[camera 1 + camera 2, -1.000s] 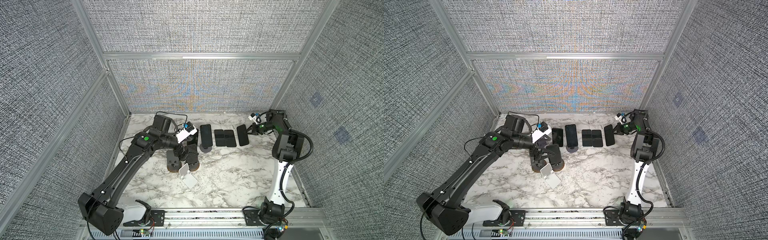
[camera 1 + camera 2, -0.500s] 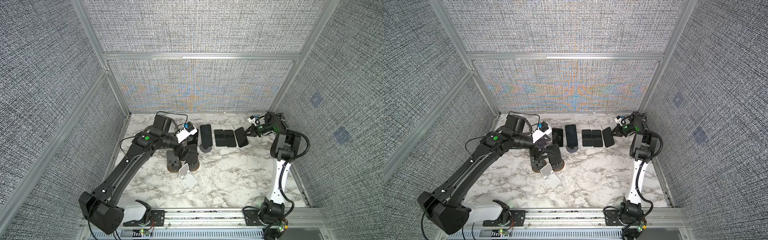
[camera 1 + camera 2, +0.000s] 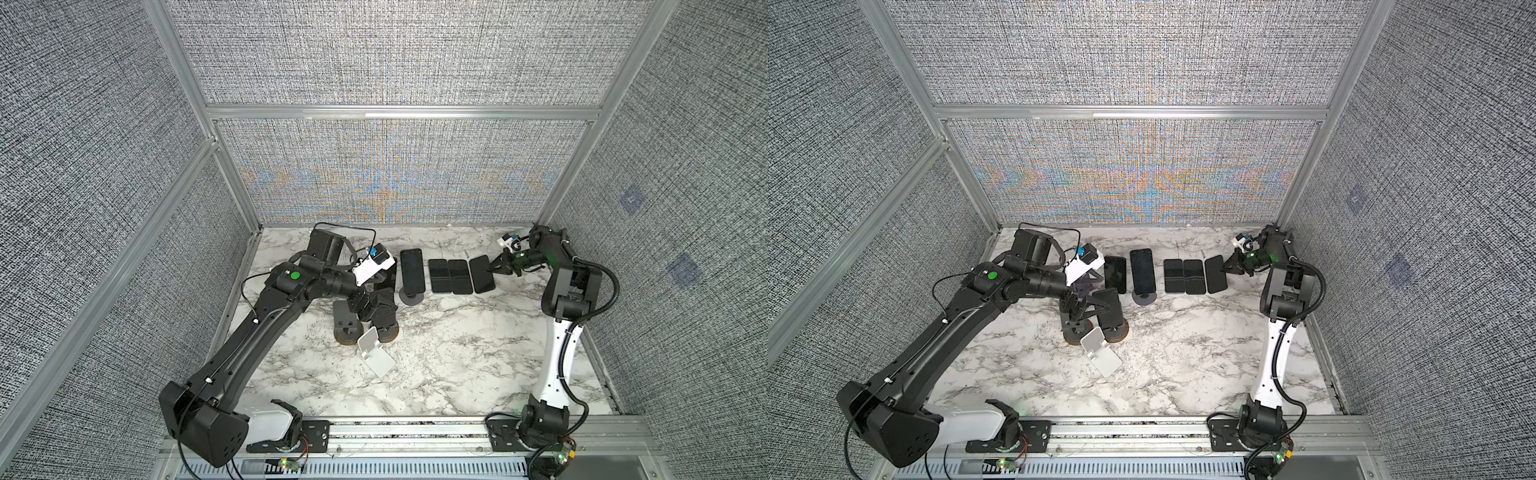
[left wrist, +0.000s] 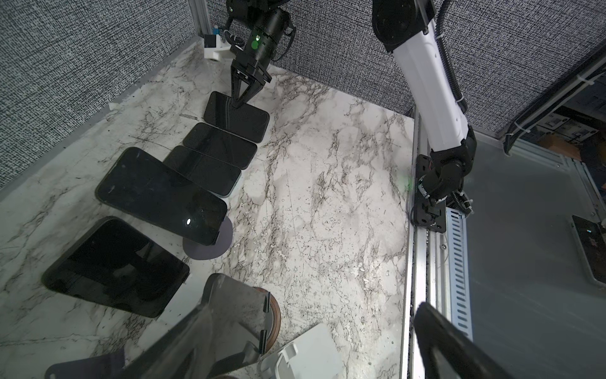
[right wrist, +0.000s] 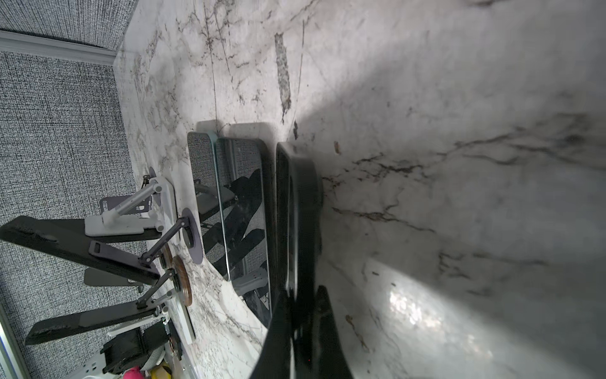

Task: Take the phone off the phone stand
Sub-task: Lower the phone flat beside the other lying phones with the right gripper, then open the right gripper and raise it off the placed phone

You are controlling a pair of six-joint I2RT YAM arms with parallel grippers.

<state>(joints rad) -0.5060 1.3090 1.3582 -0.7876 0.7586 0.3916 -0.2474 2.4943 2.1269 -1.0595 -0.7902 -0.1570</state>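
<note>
Jaws of the right gripper (image 3: 495, 270) pinched a black phone (image 3: 481, 275) by its edge, askew at the end of 3 lying on the marble table (image 3: 457, 353). The left gripper (image 3: 376, 307) gaped wide over 2 brown-based phone stands (image 3: 345, 322).

table: marble top (image 3: 478, 345) | flat on it: dark phones (image 3: 459, 276) | standing: white stand (image 3: 376, 358), round-based stands (image 3: 411, 298)

Along rear of table (image 3: 457, 357): phone (image 3: 412, 270) on phone stand (image 3: 411, 298), three phones (image 3: 459, 276) side by side to its right; two stands (image 3: 343, 318) nearer front-left, folding stand (image 3: 376, 357) just before them.
</note>
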